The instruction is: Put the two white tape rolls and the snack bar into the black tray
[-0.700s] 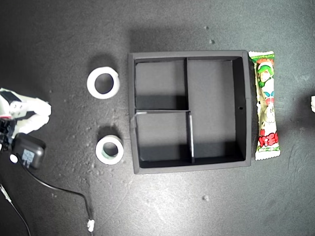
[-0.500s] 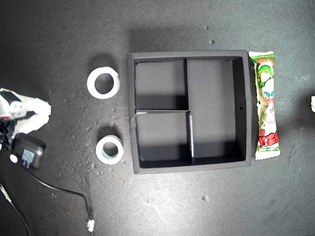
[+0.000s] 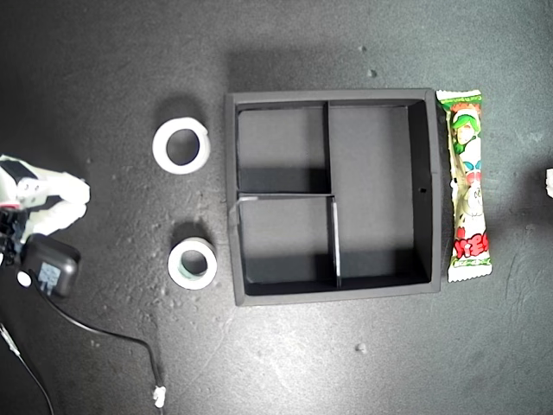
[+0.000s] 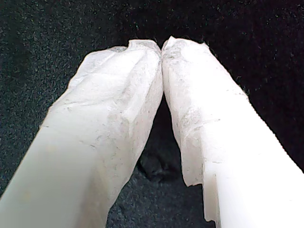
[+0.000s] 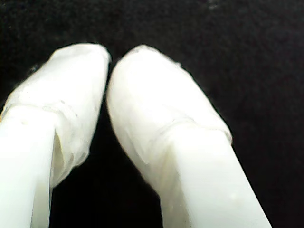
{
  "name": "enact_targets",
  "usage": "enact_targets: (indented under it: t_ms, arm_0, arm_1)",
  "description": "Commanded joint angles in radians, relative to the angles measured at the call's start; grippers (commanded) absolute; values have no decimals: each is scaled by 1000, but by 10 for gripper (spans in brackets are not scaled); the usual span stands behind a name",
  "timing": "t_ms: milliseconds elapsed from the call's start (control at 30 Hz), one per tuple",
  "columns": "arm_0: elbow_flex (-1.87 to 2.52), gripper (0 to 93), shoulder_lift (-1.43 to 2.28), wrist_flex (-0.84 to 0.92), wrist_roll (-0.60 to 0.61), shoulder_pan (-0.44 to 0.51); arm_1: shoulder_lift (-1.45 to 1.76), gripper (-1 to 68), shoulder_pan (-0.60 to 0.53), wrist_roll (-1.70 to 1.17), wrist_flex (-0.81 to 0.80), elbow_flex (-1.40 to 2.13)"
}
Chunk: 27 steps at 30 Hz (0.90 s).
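The black tray (image 3: 232, 156) lies in the middle of the exterior view, all three compartments bare. Toward the exterior view's left sit the two white tape rolls: the wider ring (image 3: 181, 145) and, nearer the front, the smaller ring with a greenish core (image 3: 192, 263). The snack bar (image 3: 467, 183) lies lengthwise along the tray's wall on the exterior view's right. My first gripper (image 4: 161, 45) is shut, its white fingertips meeting over black surface with nothing held. My second gripper (image 5: 108, 54) is also shut and holds nothing. Neither wrist view shows any task object.
A white arm (image 3: 43, 203) sits at the exterior view's left edge, and a white sliver (image 3: 549, 180) shows at its right edge; I cannot tell which arm is which. A small black power adapter (image 3: 50, 268) with a cable (image 3: 121, 337) lies by the white arm.
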Motion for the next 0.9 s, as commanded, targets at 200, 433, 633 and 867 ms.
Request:
enact_targets:
  t_ms: [200, 433, 633, 867]
  arm_0:
    - [55, 5, 49, 35, -3, -11]
    - [55, 5, 49, 35, -3, -11]
    - [55, 5, 49, 35, -3, -11]
    - [55, 5, 49, 38, -196, -20]
  arm_1:
    - [-8, -2, -8, -5, 9, 12]
    - [-8, -2, -8, -5, 9, 12]
    - [-8, -2, -8, -5, 9, 12]
    - [-8, -1, -12, -6, 9, 12]
